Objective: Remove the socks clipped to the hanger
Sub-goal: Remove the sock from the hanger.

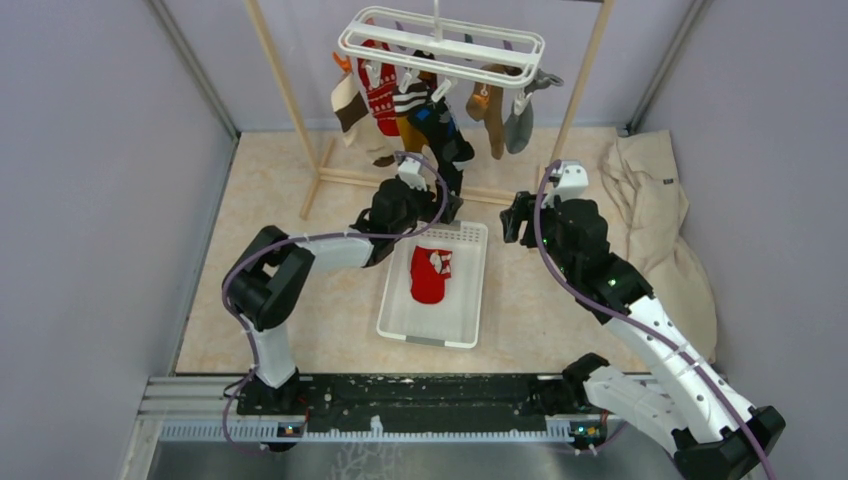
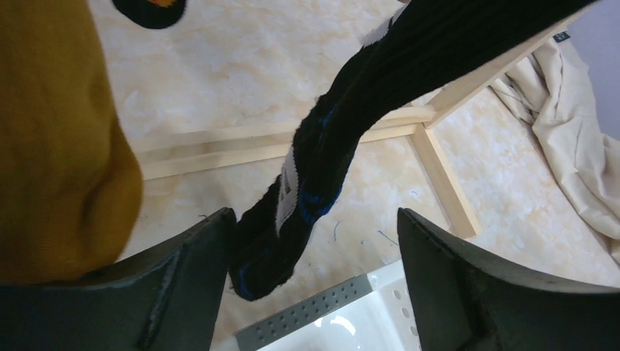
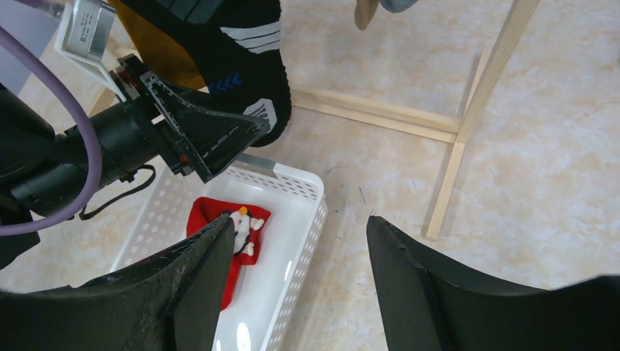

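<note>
**L arm lining up on the dark sock; nothing pulled free at this moment**

Left gripper (image 2: 314, 216): fingers spread wide, dark sock (image 2: 351, 110) between them but not pinched, toe close against one finger, far from the other. Sock's long axis hangs from the hanger (image 1: 440, 47), toe pointing down just past the fingertips. Next, prob.: close on the toe, tug down off its clip, drop in basket (image 1: 481, 285) w/ red sock (image 1: 430, 275). Right gripper (image 3: 300, 219): fingers apart, empty, off to the side.

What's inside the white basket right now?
One red sock with a white pattern lies in the white basket; nothing else shows. The floor under the sock is covered, and the left arm hides the far-left corner.
</note>
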`<state>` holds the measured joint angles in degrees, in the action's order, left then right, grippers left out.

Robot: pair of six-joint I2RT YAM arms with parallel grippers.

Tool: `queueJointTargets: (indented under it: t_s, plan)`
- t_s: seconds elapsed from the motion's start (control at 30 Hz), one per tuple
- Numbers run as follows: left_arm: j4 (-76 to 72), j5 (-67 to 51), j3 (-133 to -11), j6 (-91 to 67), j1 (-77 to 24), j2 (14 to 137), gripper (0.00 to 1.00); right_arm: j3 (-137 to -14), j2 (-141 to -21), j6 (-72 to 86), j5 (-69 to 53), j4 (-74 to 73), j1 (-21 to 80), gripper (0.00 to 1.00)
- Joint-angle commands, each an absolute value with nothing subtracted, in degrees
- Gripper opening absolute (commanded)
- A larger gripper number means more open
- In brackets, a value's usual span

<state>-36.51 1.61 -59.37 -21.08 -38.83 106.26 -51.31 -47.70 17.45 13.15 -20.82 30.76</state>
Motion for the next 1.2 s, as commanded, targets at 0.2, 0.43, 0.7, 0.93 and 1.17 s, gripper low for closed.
queueJointTargets:
  t_s: [0.2,0.43,0.7,0.93,1.17]
  plan:
    - [-38.3,-3.9,-64.1,-25.2,-38.1,111.0,0.44,-51.7,-46.7,16.3,14.3,-20.2,31.4,0.67]
    - [-34.3,-4.4,-64.9,-24.5,-37.8,108.4,0.00,-51.8,-46.8,16.3,14.0,-20.0,31.4,0.67]
    - [-25.9,-4.8,-63.0,-24.7,-38.0,100.7,0.00,-55.0,-47.2,16.7,12.6,-20.4,31.4,0.67]
    - [-17.7,-3.9,-63.0,-24.9,-39.1,96.6,0.00,-61.1,-48.9,17.3,8.2,-20.9,31.4,0.66]
    - [-10.4,-6.5,-65.2,-25.1,-39.4,94.8,0.00,-64.9,-51.6,21.4,-7.9,-11.6,31.4,0.64]
